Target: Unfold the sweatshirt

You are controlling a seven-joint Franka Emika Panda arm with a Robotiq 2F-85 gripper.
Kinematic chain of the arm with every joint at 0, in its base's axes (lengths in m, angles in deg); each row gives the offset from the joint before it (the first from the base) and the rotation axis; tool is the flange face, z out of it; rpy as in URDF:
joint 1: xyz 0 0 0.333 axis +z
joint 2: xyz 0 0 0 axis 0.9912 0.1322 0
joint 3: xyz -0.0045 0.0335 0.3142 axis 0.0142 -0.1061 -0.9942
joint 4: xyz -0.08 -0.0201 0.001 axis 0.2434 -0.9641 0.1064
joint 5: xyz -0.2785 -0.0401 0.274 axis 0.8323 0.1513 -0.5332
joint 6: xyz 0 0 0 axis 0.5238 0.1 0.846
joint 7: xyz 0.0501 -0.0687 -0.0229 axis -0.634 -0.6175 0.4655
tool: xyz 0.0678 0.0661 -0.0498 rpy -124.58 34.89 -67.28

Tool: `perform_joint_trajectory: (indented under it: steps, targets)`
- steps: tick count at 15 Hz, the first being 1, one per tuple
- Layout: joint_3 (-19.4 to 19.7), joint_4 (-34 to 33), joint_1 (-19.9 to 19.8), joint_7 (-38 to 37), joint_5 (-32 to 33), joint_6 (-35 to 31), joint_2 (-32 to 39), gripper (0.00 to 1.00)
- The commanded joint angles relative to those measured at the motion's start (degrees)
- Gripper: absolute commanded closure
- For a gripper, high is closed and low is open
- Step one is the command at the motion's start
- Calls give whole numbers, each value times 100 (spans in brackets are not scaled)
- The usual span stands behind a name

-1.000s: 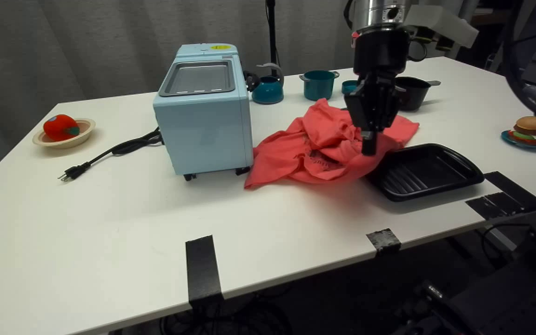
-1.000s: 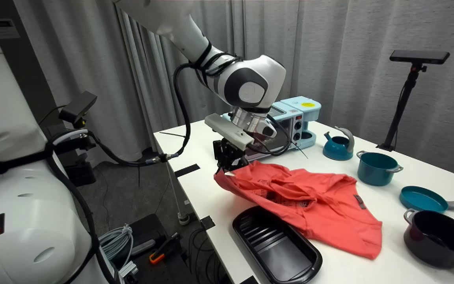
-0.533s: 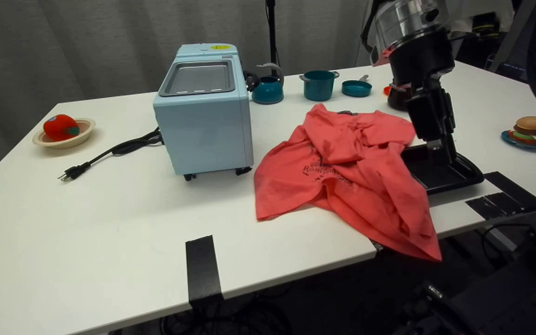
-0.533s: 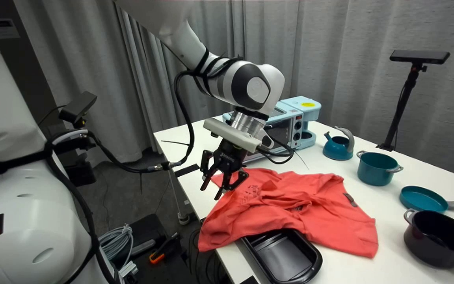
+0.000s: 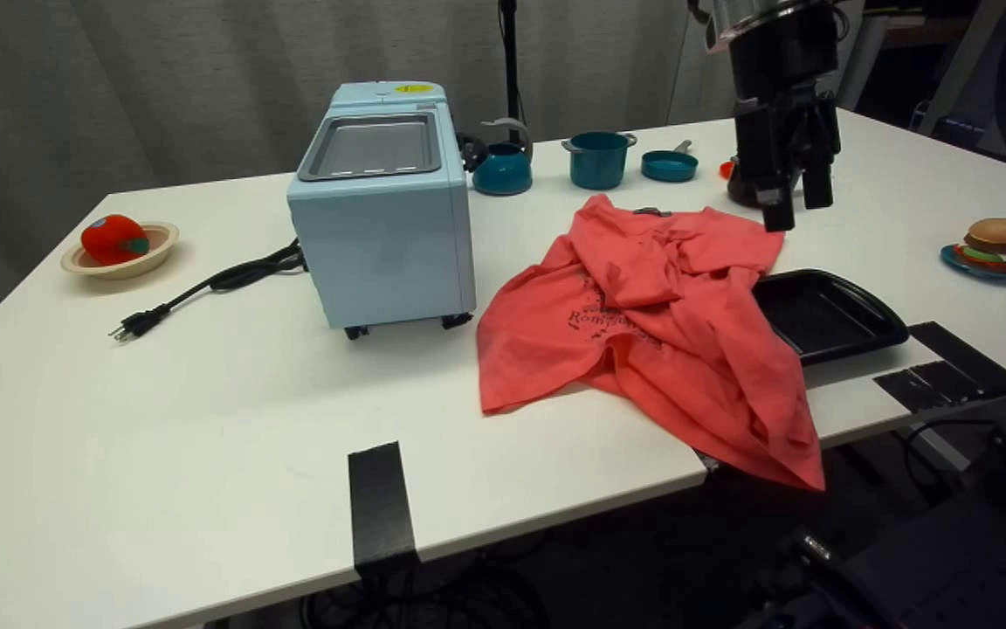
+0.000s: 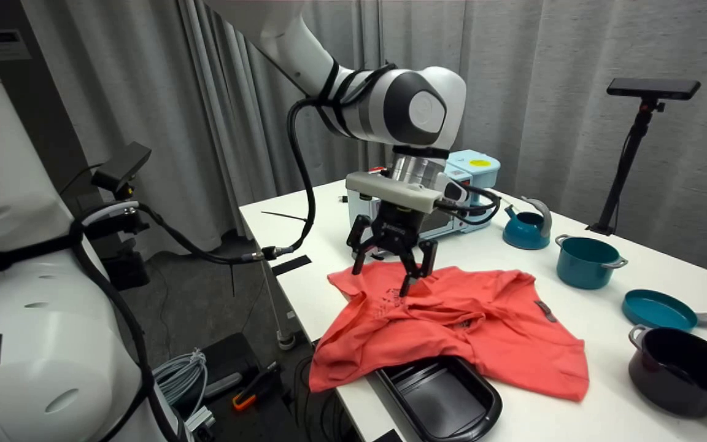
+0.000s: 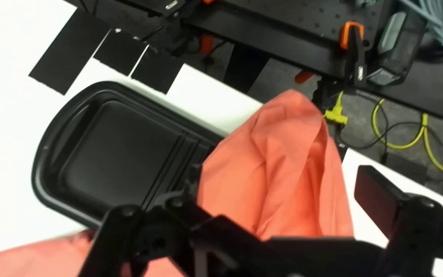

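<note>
The coral-red sweatshirt (image 5: 634,323) lies rumpled on the table, with dark print showing among its folds. One corner hangs over the table's front edge in both exterior views, and its body covers part of a black tray. Its collar label points toward the pots at the back. In an exterior view my gripper (image 6: 380,279) is raised above the sweatshirt (image 6: 482,331), fingers spread and nothing between them. From the wrist, the overhanging part of the sweatshirt (image 7: 271,165) appears below the widely parted fingers (image 7: 375,200), apart from them.
The black ridged tray (image 6: 445,393) sits near the front edge, partly under the cloth. A light-blue toaster oven (image 5: 381,245) stands close beside the sweatshirt. Behind are a teal kettle (image 6: 525,227), a teal pot (image 6: 587,264), a pan (image 6: 660,310) and a black pot (image 6: 685,374).
A second ago the gripper was holding up the sweatshirt's edge. It has let go, its fingers have spread, and it has risen. The released cloth dropped over the tray and table edge.
</note>
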Motion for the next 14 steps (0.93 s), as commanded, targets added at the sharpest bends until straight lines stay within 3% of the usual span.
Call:
perform_joint_trajectory:
  steps: [1, 7, 14]
  targets:
    - [76, -329, -110, -554, 453, -488, -25, 0]
    - [186, -878, -190, -1607, 1027, -1183, -56, 0]
    - [170, -1426, -180, -2343, 998, -1224, -103, 0]
